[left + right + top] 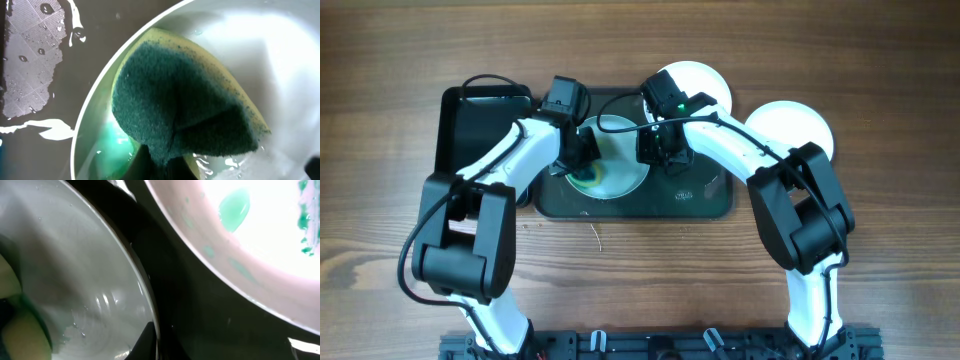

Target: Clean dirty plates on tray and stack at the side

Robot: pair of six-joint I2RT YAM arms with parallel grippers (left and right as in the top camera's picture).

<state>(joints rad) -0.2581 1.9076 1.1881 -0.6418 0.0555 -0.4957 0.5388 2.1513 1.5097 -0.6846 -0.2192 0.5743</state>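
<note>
A pale plate (620,172) lies in the dark tray (705,198), with a teal-green smear at its left edge. My left gripper (582,150) is shut on a green and yellow sponge (185,100) and presses it onto this plate (280,60). My right gripper (660,150) is shut on the plate's right rim (75,270), with one finger (155,345) over the edge. A white plate (705,82) with teal smears (260,225) sits at the tray's back edge. Another white plate (800,125) lies on the table to the right.
A smaller, deeper black tub (480,120) stands just left of the tray. The tray floor (100,45) is wet around the plate. Cables run over both arms above the tray. Wooden table surrounds everything.
</note>
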